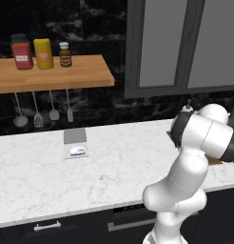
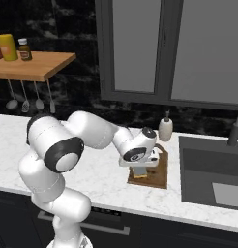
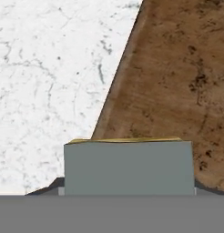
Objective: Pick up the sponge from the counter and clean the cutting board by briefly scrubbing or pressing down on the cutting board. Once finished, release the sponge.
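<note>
My fingers [image 2: 141, 170] are down over the cutting board [image 2: 157, 177], and between them sits the sponge [image 2: 140, 172]: in the right base view I see its grey and yellow block right under my hand, at the near left part of the board. In the hand view the sponge [image 3: 128, 167] fills the space where my tips should rise, so I cannot see the pads themselves; the grey face is square to the camera, with a thin yellow-tan strip along its far edge. I take it that I am closed on the sponge, gripping it by its sides, though the contact itself is hidden.

The sponge looks flat-sided and undeformed. Whether it is pressing on the wood or held just above it, I cannot tell.

The cutting board [image 3: 177, 82] is dark brown, mottled with darker spots, and its edge runs on a slant across the hand view, with the white marble tabletop [image 3: 45, 82] beside it. In the right base view the board lies between my arm and the sink [image 2: 213, 179], and a soap dispenser [image 2: 165, 129] stands just behind it.
</note>
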You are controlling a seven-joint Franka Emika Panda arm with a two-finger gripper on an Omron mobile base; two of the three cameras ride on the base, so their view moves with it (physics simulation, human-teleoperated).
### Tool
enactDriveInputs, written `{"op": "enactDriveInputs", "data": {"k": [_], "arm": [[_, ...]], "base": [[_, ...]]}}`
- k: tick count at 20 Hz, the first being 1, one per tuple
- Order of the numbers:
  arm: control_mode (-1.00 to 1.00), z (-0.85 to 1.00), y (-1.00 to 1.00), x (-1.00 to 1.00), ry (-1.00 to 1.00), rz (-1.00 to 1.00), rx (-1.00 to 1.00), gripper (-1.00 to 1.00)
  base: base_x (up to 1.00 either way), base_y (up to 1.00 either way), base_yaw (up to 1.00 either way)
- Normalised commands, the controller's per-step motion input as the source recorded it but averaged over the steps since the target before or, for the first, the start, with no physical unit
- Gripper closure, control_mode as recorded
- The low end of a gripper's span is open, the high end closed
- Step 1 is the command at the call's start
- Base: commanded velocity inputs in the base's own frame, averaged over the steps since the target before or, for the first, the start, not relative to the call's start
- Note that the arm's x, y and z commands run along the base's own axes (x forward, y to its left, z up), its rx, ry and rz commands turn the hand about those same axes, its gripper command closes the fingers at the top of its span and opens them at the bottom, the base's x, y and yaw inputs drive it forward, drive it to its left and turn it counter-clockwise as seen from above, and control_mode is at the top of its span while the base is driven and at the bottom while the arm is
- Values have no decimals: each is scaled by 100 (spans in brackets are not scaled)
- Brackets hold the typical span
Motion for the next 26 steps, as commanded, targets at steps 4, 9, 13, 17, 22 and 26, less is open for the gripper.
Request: {"op": "enactDriveInputs", "data": {"k": [4, 9, 13, 17, 22, 26], "arm": [[-100, -15, 74, -6, 0, 0, 0, 100], [-100, 12, 67, -8, 0, 0, 0, 100], [-100, 41, 61, -8, 0, 0, -1, 100], [-100, 62, 50, -9, 0, 0, -5, 100], [-100, 2, 77, -12, 0, 0, -1, 100], [-100, -15, 83, -5, 0, 0, 0, 100]], "base": [[0, 0, 0], [0, 0, 0], [0, 0, 0], [0, 0, 0], [0, 0, 0], [0, 0, 0]]}}
